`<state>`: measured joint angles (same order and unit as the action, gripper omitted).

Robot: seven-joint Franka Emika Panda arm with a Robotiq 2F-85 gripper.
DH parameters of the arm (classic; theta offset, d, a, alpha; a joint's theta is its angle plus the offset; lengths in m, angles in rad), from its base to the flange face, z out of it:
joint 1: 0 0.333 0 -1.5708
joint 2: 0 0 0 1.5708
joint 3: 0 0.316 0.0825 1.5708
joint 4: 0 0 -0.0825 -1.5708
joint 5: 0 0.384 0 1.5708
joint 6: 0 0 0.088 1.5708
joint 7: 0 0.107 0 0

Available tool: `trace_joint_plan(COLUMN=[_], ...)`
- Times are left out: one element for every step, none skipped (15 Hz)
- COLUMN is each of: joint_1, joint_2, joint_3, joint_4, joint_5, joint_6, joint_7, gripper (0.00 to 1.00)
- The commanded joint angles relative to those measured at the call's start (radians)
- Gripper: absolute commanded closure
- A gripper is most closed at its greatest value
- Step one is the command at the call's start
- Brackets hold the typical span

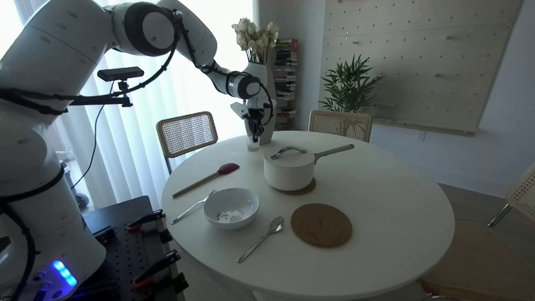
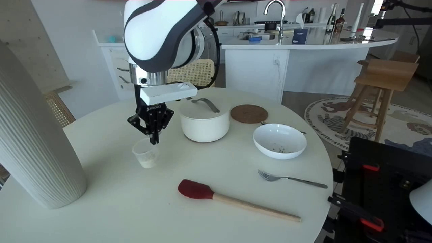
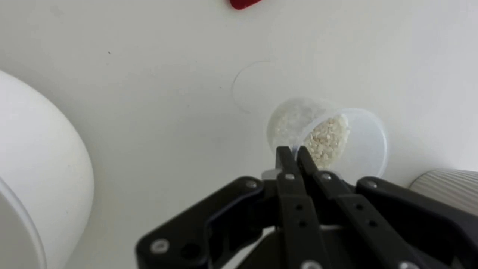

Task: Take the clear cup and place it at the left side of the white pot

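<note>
Closest to the wrist camera: our tool [image 3: 292,151], its 2 fingers [image 3: 283,161] all but together, with what we read as the thin wall of the translucent cup [image 2: 145,156] pinched between them. Cup is left of the white saucepan [image 2: 205,124] in both exterior views, apart from it; whether its base touches the table [image 1: 388,217] we cannot tell. Pale grains [image 3: 324,144] inside, rice by the look.

We judge the step to be setting the cup down at the saucepan's left. Doing it well: hold it level, since a pinch at 1 side of the rim could let it swing and spill; travel slowly, seat the base flat, then part the fingers just enough to free the wall and rise straight.

In our way: ribbed white vase [image 2: 33,135] near the cup on the side away from the saucepan, leaving little room to spread or swerve. Red spatula [image 2: 236,202] lies near too; fork [image 2: 293,179], white bowl [image 1: 232,198] and brown trivet [image 1: 321,225] lie well apart.
</note>
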<state>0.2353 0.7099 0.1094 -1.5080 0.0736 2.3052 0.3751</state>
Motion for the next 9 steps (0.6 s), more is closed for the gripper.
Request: trace_joint_plan(joint_1=[0.009, 0.01, 0.01, 0.008, 0.006, 0.003, 0.002, 0.0, -0.002], joint_2=[-0.027, -0.029, -0.03, -0.031, -0.032, -0.031, -0.032, -0.034, -0.034], joint_3=[-0.009, -0.011, -0.011, -0.01, -0.009, -0.006, -0.007, -0.009, -0.009], joint_4=[-0.061, -0.071, -0.08, -0.09, -0.097, -0.104, -0.112, -0.12, -0.127], joint_5=[0.016, 0.014, 0.015, 0.017, 0.019, 0.025, 0.026, 0.026, 0.027], joint_6=[0.041, 0.045, 0.05, 0.056, 0.059, 0.059, 0.062, 0.066, 0.068], joint_7=[-0.008, -0.007, -0.007, -0.008, -0.009, -0.011, -0.009, -0.008, -0.008], gripper=[0.99, 0.99, 0.99, 0.99, 0.99, 0.99, 0.99, 0.99, 0.99])
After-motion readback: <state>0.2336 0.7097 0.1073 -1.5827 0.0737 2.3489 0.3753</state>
